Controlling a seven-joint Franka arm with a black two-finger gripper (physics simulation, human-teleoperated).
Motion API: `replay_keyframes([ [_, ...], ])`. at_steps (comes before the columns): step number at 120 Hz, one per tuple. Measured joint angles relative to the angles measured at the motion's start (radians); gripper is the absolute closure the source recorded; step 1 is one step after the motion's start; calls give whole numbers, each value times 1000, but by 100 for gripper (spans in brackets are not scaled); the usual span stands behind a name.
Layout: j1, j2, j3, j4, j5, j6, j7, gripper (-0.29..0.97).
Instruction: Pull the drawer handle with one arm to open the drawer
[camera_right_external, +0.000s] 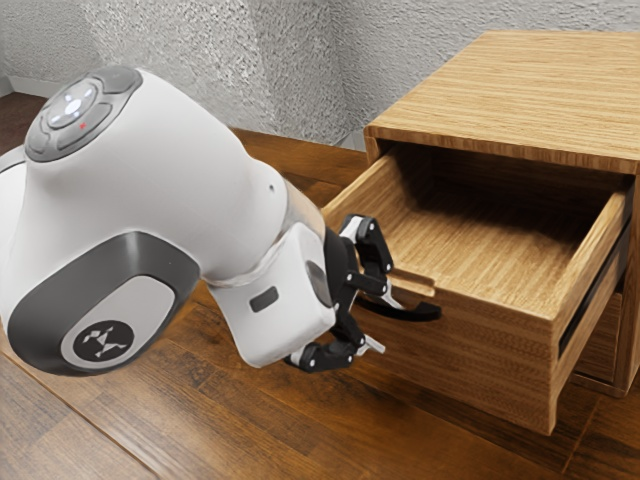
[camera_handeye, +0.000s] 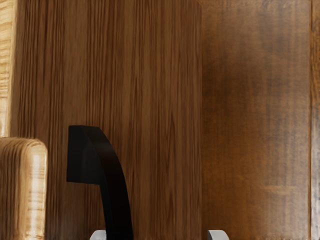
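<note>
A light wooden cabinet (camera_right_external: 520, 95) stands at the exterior view's right. Its top drawer (camera_right_external: 490, 345) is pulled far out, and its bare inside shows. A black curved handle (camera_right_external: 415, 312) juts from the drawer front. My gripper (camera_right_external: 385, 322) is at that handle with its fingers spread wide, so it is open. In the wrist view the handle (camera_handeye: 102, 180) curves up from between the two silver fingertips (camera_handeye: 217, 234). It lies close to one of them and well apart from the other. The drawer front (camera_handeye: 125, 75) is behind it.
The cabinet rests on a dark wooden plank floor (camera_right_external: 200, 430) in front of a grey rough wall (camera_right_external: 300, 60). A lower drawer (camera_right_external: 603, 345) sits shut under the open one. My bulky white arm (camera_right_external: 150, 220) takes up the exterior view's left.
</note>
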Motion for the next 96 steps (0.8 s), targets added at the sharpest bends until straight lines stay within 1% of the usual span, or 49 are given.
replay_keyframes([
  [37,1,-52,-8,-49,-3,-5,-23,51],
  [56,1,-54,-15,-50,-4,-6,-32,50],
  [74,6,-54,-15,-48,-4,-4,-37,45],
  [96,7,-54,-12,-46,-4,-2,-43,43],
])
